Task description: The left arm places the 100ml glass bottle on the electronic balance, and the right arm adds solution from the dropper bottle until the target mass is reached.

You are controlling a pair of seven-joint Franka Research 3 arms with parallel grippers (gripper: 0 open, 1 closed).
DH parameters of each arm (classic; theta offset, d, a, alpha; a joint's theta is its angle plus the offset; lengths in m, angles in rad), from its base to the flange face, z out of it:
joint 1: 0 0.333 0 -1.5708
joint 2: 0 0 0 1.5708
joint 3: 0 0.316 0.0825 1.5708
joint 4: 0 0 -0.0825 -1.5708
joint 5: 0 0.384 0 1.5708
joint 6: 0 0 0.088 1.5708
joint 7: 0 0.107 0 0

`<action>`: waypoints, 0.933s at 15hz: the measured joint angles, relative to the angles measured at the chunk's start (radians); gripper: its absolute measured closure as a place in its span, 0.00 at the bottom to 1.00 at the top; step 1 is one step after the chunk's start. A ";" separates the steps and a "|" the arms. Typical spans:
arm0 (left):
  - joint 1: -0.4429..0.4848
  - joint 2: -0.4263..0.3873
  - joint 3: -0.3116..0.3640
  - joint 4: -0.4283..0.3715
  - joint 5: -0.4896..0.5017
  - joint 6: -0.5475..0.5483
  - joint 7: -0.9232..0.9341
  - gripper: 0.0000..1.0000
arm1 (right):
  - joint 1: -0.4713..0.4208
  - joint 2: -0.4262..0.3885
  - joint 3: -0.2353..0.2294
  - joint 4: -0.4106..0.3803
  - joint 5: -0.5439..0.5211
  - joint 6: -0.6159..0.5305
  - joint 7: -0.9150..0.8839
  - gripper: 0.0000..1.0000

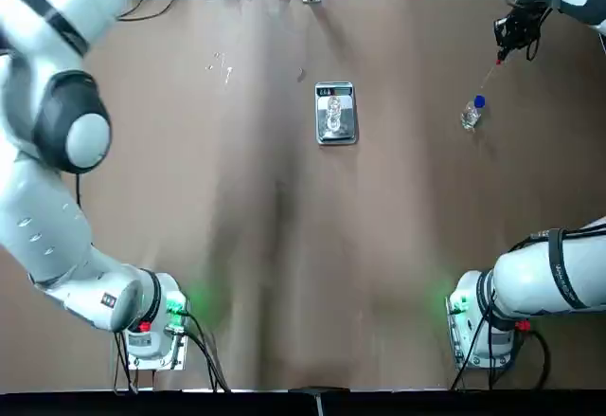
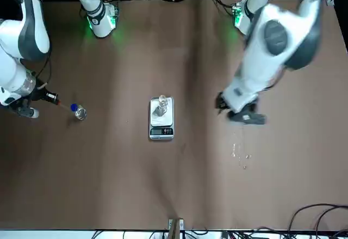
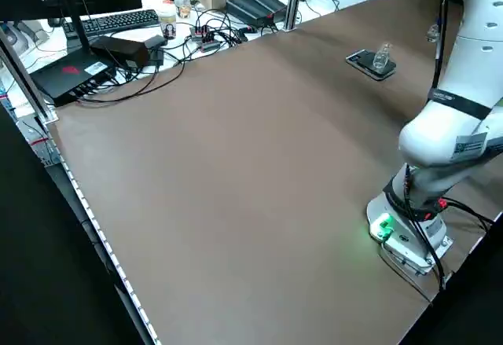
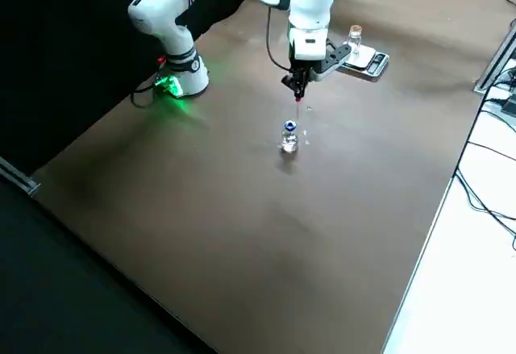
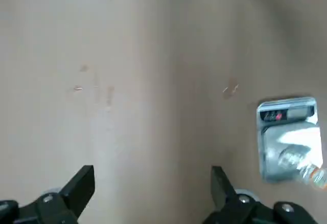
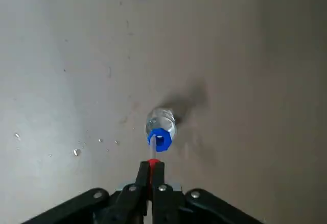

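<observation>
Firstly, top view: the glass bottle (image 1: pixel 333 113) stands on the electronic balance (image 1: pixel 336 135), mid-table; the dropper bottle (image 1: pixel 472 115) stands well apart, toward the right arm (image 1: pixel 543 271). Right gripper (image 1: pixel 499 60) is near the dropper bottle, held above the table, with the thin dropper (image 1: pixel 488 77) between it and the blue collar (image 1: pixel 479 101). Left arm (image 1: pixel 83 132) is cut off by the picture edge and its gripper is out of sight; the label (image 1: pixel 109 299) near its base is too small to read. Front view: left gripper (image 2: pixel 246 115) hovers over the table, well apart from the balance; display (image 2: pixel 161 132) digits illegible. Left side view: dropper bottle is partly obscured beside a hanging cable (image 3: pixel 440 42); a white label (image 3: pixel 96 68) on the black box (image 3: pixel 75 74) cannot be made out. Right side view: glass bottle shows an orange-brown top (image 4: pixel 355 28), its lower part partly hidden by the right gripper. Left wrist view: left gripper's fingers stand wide apart, nothing between; marks on the display unreadable. Right wrist view: right gripper is clamped on the dropper's red end, above the dropper bottle.
</observation>
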 joint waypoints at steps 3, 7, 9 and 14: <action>0.103 -0.096 -0.007 -0.017 -0.018 -0.124 0.169 0.00 | 0.000 -0.005 0.000 -0.042 -0.019 0.030 0.000 0.95; 0.181 -0.215 -0.009 -0.106 -0.017 -0.170 0.268 0.00 | 0.000 -0.019 0.001 -0.090 -0.022 0.059 -0.001 0.95; 0.191 -0.259 -0.009 -0.149 -0.006 -0.187 0.277 0.00 | 0.000 -0.024 0.001 -0.095 -0.022 0.059 -0.001 0.95; 0.193 -0.284 -0.004 -0.162 0.004 -0.252 0.264 0.00 | 0.000 -0.030 0.002 -0.109 -0.022 0.059 -0.002 0.95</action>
